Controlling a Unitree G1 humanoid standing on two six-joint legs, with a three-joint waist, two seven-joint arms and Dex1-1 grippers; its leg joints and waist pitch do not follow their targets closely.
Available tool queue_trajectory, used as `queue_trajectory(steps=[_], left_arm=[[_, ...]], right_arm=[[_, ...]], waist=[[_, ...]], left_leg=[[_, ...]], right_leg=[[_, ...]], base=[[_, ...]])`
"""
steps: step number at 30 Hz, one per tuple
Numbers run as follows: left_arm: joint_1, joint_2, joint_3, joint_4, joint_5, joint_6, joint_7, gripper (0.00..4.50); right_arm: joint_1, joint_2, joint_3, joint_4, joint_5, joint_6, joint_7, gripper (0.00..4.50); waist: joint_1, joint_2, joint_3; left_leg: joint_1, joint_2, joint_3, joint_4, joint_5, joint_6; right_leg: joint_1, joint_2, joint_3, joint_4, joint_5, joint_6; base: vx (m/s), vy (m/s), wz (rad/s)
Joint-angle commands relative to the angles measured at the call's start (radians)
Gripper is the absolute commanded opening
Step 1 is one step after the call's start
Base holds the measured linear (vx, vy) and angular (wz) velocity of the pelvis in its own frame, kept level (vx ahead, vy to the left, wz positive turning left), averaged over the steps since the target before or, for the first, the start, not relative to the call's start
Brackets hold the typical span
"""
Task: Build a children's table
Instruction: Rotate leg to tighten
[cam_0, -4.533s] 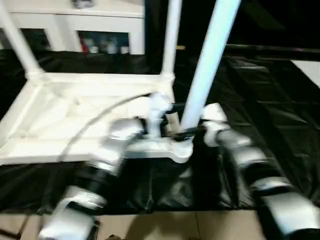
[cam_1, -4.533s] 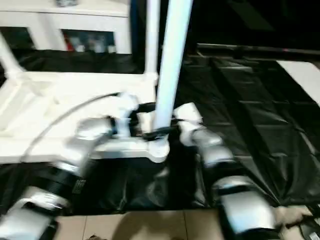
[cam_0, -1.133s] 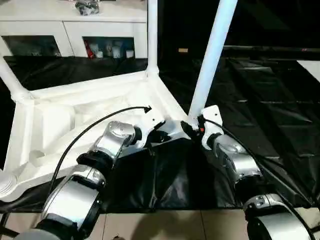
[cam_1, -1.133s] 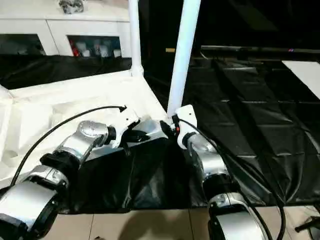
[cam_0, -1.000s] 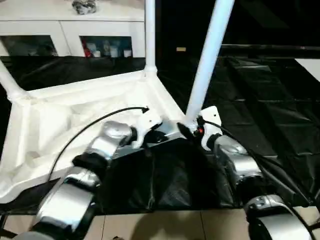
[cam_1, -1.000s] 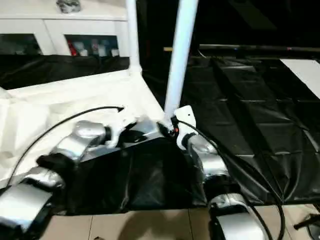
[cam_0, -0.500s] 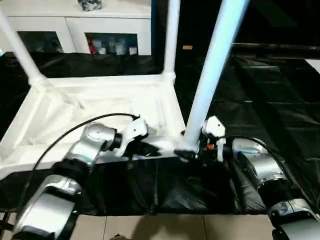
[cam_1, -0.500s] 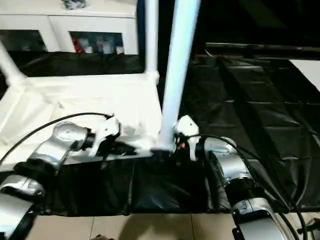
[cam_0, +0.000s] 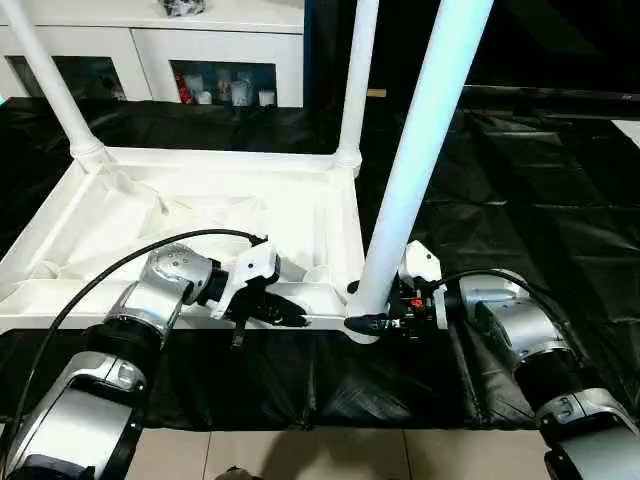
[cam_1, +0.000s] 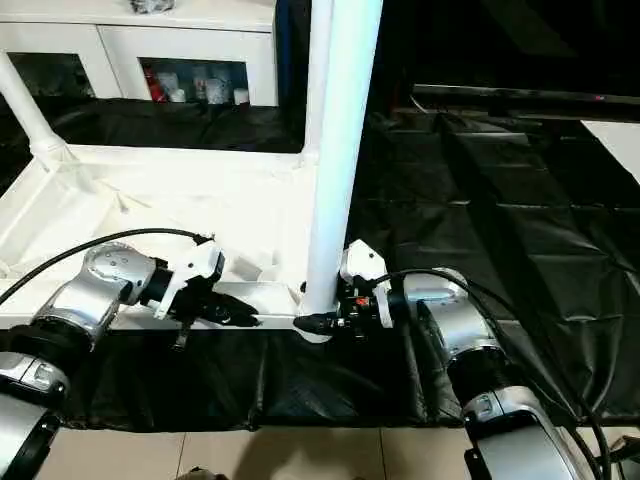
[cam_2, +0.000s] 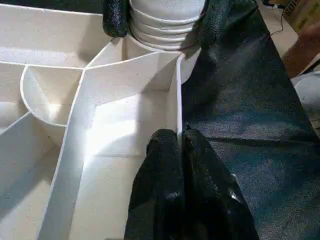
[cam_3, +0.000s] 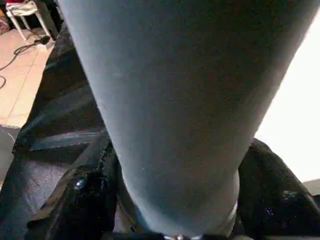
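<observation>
The white tabletop (cam_0: 180, 225) lies upside down on a black sheet (cam_0: 520, 190) spread over a table, its ribbed underside facing up. Three white legs stand in its corner sockets: one at about ten o'clock in the head view (cam_0: 45, 80), one at about twelve (cam_0: 357, 80), and the nearest leg (cam_0: 420, 160), which rises from the near corner at about five o'clock of the tabletop.

The left tool (cam_2: 179, 145) has its two black fingers (cam_2: 162, 165) pressed together on the thin near rim wall of the tabletop, pinching that edge a little way along from the near corner socket. In the head view it sits at about nine o'clock from the foot of the nearest leg, its silver forearm (cam_0: 165, 285) reaching in from the lower left.

The right tool (cam_0: 375, 322) comes in level from about three o'clock and straddles the foot of the nearest leg. Its fingers (cam_3: 85, 200) are partly closed, one on each side of the tube just above the ringed base. They sit close against the leg, but whether they are squeezing it or merely standing beside it cannot be told.

A white cabinet (cam_0: 230, 60) with glass doors stands behind the sheet at about eleven o'clock.
</observation>
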Motion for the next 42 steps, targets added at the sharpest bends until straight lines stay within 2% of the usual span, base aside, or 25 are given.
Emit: queue_trajectory(steps=[1,2,3,4,7,8,9,10,12,13,15,17,18,19,23,24,26,27,29,30,32,33,35,39,42], left_arm=[[-0.009,-0.032,-0.009,0.012,0.014,0.032,0.05,0.0],[-0.017,-0.04,-0.009,0.026,0.032,0.042,0.101,0.0],[-0.028,-0.056,-0.004,0.047,0.049,0.058,0.169,0.0],[-0.028,-0.056,-0.004,0.047,0.049,0.058,0.169,0.0],[-0.059,-0.137,0.026,0.087,0.062,0.129,0.368,0.0],[-0.07,-0.172,0.034,0.094,0.067,0.154,0.446,0.0],[-0.078,-0.202,0.041,0.098,0.068,0.175,0.505,0.0],[-0.082,-0.222,0.044,0.097,0.067,0.188,0.532,0.0],[-0.087,-0.272,0.048,0.089,0.063,0.215,0.584,0.0],[-0.088,-0.285,0.047,0.085,0.062,0.221,0.592,0.0],[-0.087,-0.306,0.039,0.076,0.063,0.22,0.593,0.0],[-0.08,-0.311,0.028,0.065,0.063,0.207,0.557,0.0],[-0.079,-0.308,0.027,0.065,0.066,0.195,0.54,0.0],[-0.079,-0.305,0.026,0.065,0.067,0.19,0.535,0.0],[-0.064,-0.246,0.028,0.046,0.056,0.154,0.435,0.0],[-0.055,-0.222,0.024,0.034,0.053,0.142,0.392,0.0],[-0.048,-0.206,0.02,0.026,0.049,0.131,0.362,0.0],[-0.029,-0.164,0.011,0.008,0.038,0.114,0.27,0.0],[-0.022,-0.146,0.006,0.005,0.036,0.094,0.235,0.0],[-0.019,-0.133,0.006,0.005,0.035,0.086,0.212,0.0],[-0.018,-0.115,0.007,0.005,0.032,0.075,0.171,0.0],[-0.019,-0.097,0.001,0.007,0.033,0.06,0.125,0.0],[-0.017,-0.085,-0.004,0.001,0.029,0.058,0.087,0.0],[-0.013,-0.066,-0.009,-0.02,0.014,0.062,0.017,0.0],[-0.012,-0.054,-0.019,-0.02,0.018,0.053,-0.008,0.0]], right_arm=[[0.0,0.032,0.003,0.007,0.012,0.031,-0.052,2.73],[0.007,0.044,-0.005,0.004,0.006,0.03,-0.098,2.73],[0.014,0.062,-0.012,0.006,-0.016,0.032,-0.178,2.73],[0.014,0.062,-0.012,0.006,-0.016,0.032,-0.178,2.72],[0.031,0.145,-0.039,0.013,-0.075,0.081,-0.457,2.72],[0.034,0.183,-0.05,0.018,-0.085,0.101,-0.545,2.72],[0.031,0.218,-0.06,0.028,-0.095,0.112,-0.625,2.71],[0.023,0.243,-0.068,0.044,-0.099,0.116,-0.679,2.71],[-0.006,0.304,-0.083,0.094,-0.104,0.113,-0.792,2.71],[-0.018,0.321,-0.084,0.109,-0.109,0.107,-0.823,2.71],[-0.031,0.347,-0.075,0.119,-0.105,0.061,-0.806,2.71],[-0.036,0.35,-0.074,0.109,-0.097,0.012,-0.773,2.71],[-0.037,0.341,-0.08,0.096,-0.099,-0.003,-0.763,3.27],[-0.037,0.335,-0.083,0.094,-0.097,-0.006,-0.758,3.4],[-0.023,0.241,-0.108,0.038,-0.037,0.004,-0.562,3.67],[-0.016,0.2,-0.095,0.027,-0.033,0.006,-0.492,3.91],[-0.011,0.175,-0.084,0.022,-0.031,0.008,-0.446,3.94],[0.005,0.1,-0.042,0.014,-0.038,-0.014,-0.311,3.94],[0.014,0.07,-0.025,0.004,-0.036,-0.016,-0.249,3.94],[0.019,0.048,-0.015,-0.001,-0.033,-0.019,-0.202,3.94],[0.022,0.019,-0.007,-0.005,-0.025,-0.016,-0.126,3.94],[0.016,-0.002,-0.004,0.005,-0.027,-0.021,-0.067,3.94],[0.009,-0.01,-0.003,0.01,-0.025,-0.017,-0.036,3.94],[-0.008,-0.018,0.001,0.02,-0.019,0.005,0.023,3.62],[-0.016,-0.027,0.022,0.027,-0.023,0.005,0.049,3.42]], waist=[[0.002,-0.011,-0.062],[0.002,-0.011,-0.062],[-0.001,-0.014,-0.057],[-0.001,-0.014,-0.057],[-0.005,-0.012,-0.052],[-0.009,-0.014,-0.05],[-0.013,-0.013,-0.05],[-0.013,-0.014,-0.051],[-0.022,-0.003,-0.054],[-0.023,-0.005,-0.054],[-0.026,-0.006,-0.057],[-0.026,-0.004,-0.059],[-0.026,-0.007,-0.061],[-0.025,-0.007,-0.062],[-0.023,-0.006,-0.067],[-0.021,-0.007,-0.069],[-0.02,-0.006,-0.069],[-0.018,-0.007,-0.071],[-0.015,-0.005,-0.069],[-0.012,-0.005,-0.07],[-0.011,-0.004,-0.067],[-0.007,-0.006,-0.066],[-0.002,-0.005,-0.065],[0.001,-0.004,-0.065],[0.002,-0.004,-0.066]], left_leg=[[0.012,0.027,-0.004,-0.056,-0.159,0.077],[0.013,0.027,-0.003,-0.057,-0.161,0.074],[0.016,0.027,-0.004,-0.06,-0.188,0.056],[0.016,0.027,-0.004,-0.06,-0.188,0.056],[0.022,0.025,-0.011,-0.069,-0.263,-0.001],[0.024,0.025,-0.011,-0.071,-0.278,-0.008],[0.026,0.022,-0.017,-0.075,-0.317,-0.031],[0.027,0.023,-0.018,-0.074,-0.321,-0.031],[0.022,0.022,-0.018,-0.078,-0.311,-0.03],[0.021,0.021,-0.018,-0.078,-0.31,-0.029],[0.025,0.019,-0.016,-0.075,-0.324,-0.018],[0.019,0.019,-0.016,-0.073,-0.308,-0.001],[0.016,0.019,-0.014,-0.072,-0.285,0.013],[0.015,0.018,-0.014,-0.071,-0.273,0.018],[0.01,0.019,-0.011,-0.064,-0.203,0.059],[0.008,0.019,-0.01,-0.06,-0.181,0.075],[0.005,0.019,-0.009,-0.057,-0.148,0.1],[0.006,0.02,-0.009,-0.055,-0.142,0.106],[0.005,0.023,-0.005,-0.053,-0.137,0.115],[0.009,0.023,-0.004,-0.052,-0.149,0.115],[0.008,0.026,-0.004,-0.054,-0.168,0.113],[0.013,0.028,-0.004,-0.056,-0.193,0.103],[0.014,0.03,-0.004,-0.059,-0.203,0.09],[0.017,0.031,-0.005,-0.062,-0.215,0.067],[0.015,0.03,-0.005,-0.061,-0.199,0.07]], right_leg=[[0.04,-0.044,0.032,-0.064,-0.066,-0.282],[0.04,-0.044,0.032,-0.064,-0.068,-0.281],[0.034,-0.045,0.034,-0.071,-0.12,-0.269],[0.034,-0.045,0.034,-0.071,-0.12,-0.269],[0.028,-0.05,0.036,-0.088,-0.289,-0.219],[0.024,-0.048,0.037,-0.091,-0.315,-0.21],[0.023,-0.051,0.036,-0.1,-0.395,-0.179],[0.023,-0.051,0.036,-0.101,-0.404,-0.171],[0.024,-0.048,0.036,-0.102,-0.343,-0.177],[0.024,-0.045,0.034,-0.101,-0.329,-0.178],[0.022,-0.046,0.036,-0.102,-0.316,-0.184],[0.026,-0.046,0.036,-0.102,-0.289,-0.185],[0.03,-0.045,0.036,-0.098,-0.252,-0.192],[0.031,-0.045,0.035,-0.097,-0.238,-0.193],[0.041,-0.043,0.033,-0.083,-0.1,-0.229],[0.045,-0.043,0.033,-0.077,-0.051,-0.243],[0.046,-0.042,0.032,-0.071,0.008,-0.257],[0.05,-0.041,0.028,-0.069,0.021,-0.27],[0.048,-0.039,0.028,-0.066,0.039,-0.281],[0.048,-0.039,0.027,-0.067,0.025,-0.287],[0.045,-0.04,0.028,-0.069,0.002,-0.29],[0.042,-0.042,0.028,-0.073,-0.049,-0.289],[0.04,-0.043,0.029,-0.074,-0.077,-0.286],[0.038,-0.043,0.03,-0.073,-0.091,-0.286],[0.04,-0.043,0.029,-0.069,-0.06,-0.289]], base=[[0.0,0.0,0.0],[0.0,0.0,0.0],[0.0,0.0,0.0],[0.0,0.0,0.0],[0.0,0.0,0.0],[0.0,0.0,0.0],[0.0,0.0,0.0],[0.0,0.0,0.0],[0.0,0.0,0.0],[0.0,0.0,0.0],[0.0,0.0,0.0],[0.0,0.0,0.0],[0.0,0.0,0.0],[0.0,0.0,0.0],[0.0,0.0,0.0],[0.0,0.0,0.0],[0.0,0.0,0.0],[0.0,0.0,0.0],[0.0,0.0,0.0],[0.0,0.0,0.0],[0.0,0.0,0.0],[0.0,0.0,0.0],[0.0,0.0,0.0],[0.0,0.0,0.0],[0.0,0.0,0.0]])
